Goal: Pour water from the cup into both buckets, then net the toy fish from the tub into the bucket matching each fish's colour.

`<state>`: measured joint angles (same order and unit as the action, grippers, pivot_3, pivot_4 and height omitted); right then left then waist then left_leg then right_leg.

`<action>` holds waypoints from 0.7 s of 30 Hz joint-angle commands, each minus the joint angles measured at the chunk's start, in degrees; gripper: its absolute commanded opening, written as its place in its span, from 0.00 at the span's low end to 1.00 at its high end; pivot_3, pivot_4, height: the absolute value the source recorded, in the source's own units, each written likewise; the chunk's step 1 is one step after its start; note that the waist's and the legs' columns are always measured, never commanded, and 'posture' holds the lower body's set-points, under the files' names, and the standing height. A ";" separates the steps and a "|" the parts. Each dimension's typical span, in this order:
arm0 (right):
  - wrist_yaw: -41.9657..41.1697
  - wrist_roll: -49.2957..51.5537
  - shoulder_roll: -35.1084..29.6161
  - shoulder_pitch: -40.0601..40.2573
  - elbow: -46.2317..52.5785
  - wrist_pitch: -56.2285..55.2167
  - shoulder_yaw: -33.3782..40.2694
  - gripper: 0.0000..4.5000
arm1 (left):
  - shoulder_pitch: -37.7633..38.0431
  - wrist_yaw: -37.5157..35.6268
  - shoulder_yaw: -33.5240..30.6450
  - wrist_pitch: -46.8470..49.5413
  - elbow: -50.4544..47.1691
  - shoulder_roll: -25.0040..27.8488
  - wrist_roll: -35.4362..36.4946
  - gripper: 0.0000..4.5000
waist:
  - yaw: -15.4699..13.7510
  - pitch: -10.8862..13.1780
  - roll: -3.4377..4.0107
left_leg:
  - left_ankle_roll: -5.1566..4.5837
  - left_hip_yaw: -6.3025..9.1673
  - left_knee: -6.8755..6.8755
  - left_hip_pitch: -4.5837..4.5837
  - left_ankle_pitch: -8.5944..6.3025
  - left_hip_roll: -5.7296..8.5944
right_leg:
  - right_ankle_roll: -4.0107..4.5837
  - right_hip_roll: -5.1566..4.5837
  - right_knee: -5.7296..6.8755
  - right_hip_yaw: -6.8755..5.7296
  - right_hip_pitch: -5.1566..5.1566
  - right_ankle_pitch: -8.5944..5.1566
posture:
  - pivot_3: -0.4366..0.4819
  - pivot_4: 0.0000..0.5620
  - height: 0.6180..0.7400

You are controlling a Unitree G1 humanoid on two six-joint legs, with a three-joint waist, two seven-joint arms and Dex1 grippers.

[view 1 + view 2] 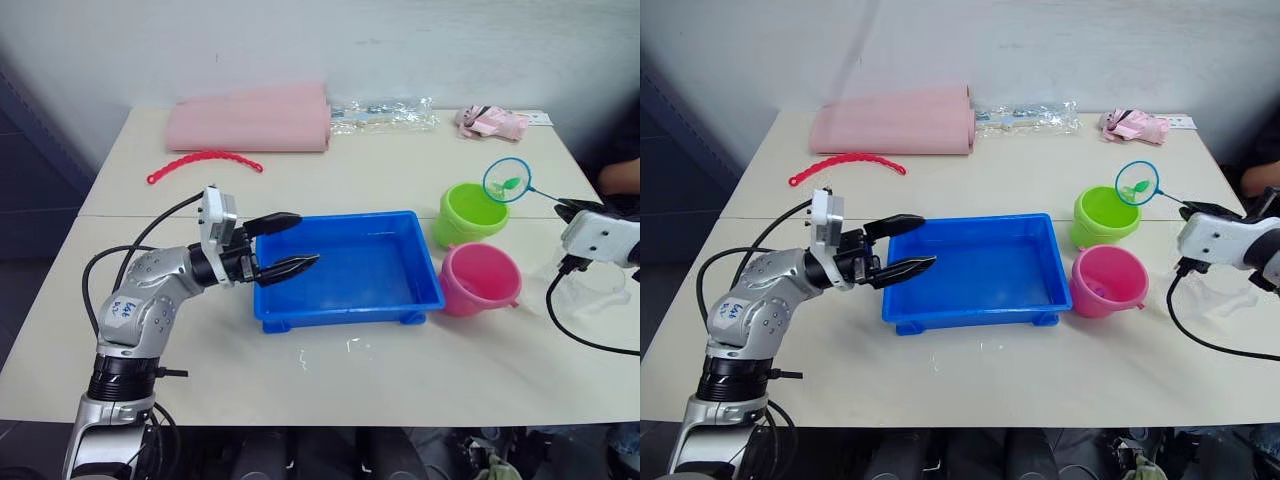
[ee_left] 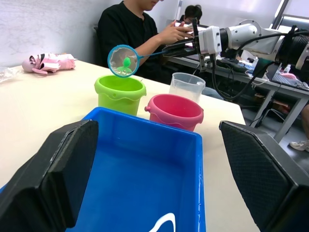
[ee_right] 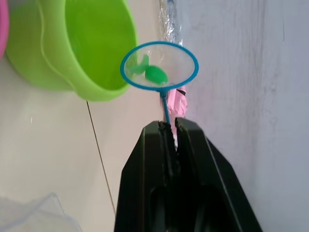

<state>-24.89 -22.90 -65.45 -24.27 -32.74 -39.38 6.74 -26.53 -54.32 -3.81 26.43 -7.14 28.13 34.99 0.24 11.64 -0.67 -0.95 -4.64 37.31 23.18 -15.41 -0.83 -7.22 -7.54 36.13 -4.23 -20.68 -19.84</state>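
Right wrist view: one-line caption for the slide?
Right gripper pinches the net handle, a green toy fish in the mesh, held beside the lime green bucket.

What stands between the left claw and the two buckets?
The blue tub lies there; the open left claw hangs over its near end, and the green bucket and pink bucket stand past its far end, in the left eye view.

Green fish netted, sitting by the bucket

My right gripper (image 3: 172, 126) pinches the blue-rimmed mesh net (image 3: 159, 66), tiny green plastic fish (image 3: 155, 74) inside, beside the lime green plastic bucket (image 3: 77, 48).
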 commanded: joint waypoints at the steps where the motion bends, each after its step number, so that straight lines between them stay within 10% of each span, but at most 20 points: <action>1: 8.59 -7.74 -3.81 -1.27 -0.60 -4.01 -1.67 0.00 | -0.14 -0.53 -0.51 -1.43 0.08 0.54 -0.52 0.97 | 0.02 0.00 0.00 | 0.00 0.00 0.00 0.00 0.00 0.00 | 0.00 0.00 0.00 0.00 0.00 0.00 | 0.48 0.27 1.00; 14: 18.73 -9.93 -6.04 -2.40 -4.93 -9.45 -5.28 0.00 | 1.89 -1.65 -1.85 -5.01 2.07 0.53 -1.06 0.97 | 0.10 0.00 0.02 | 0.03 0.00 0.01 0.00 0.02 -0.01 | 0.01 0.01 0.00 0.01 0.01 0.00 | 0.48 0.27 1.00; 21: -17.28 41.53 4.20 2.45 7.83 10.12 2.19 0.00 | 3.16 -4.35 -8.44 -8.33 2.48 2.48 2.15 0.97 | 0.15 0.01 0.00 | 0.02 0.15 0.02 -0.04 0.01 -0.08 | 0.00 0.10 -0.08 -0.14 0.19 0.00 | 0.48 0.27 1.00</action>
<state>-37.03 8.86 -61.16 -21.56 -28.56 -34.81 4.99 -23.56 -57.85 -9.18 19.85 -3.76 29.67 35.44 0.39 11.64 -0.67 -0.94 -4.48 37.35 23.15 -15.39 -0.93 -7.21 -7.45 36.07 -4.41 -20.49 -19.84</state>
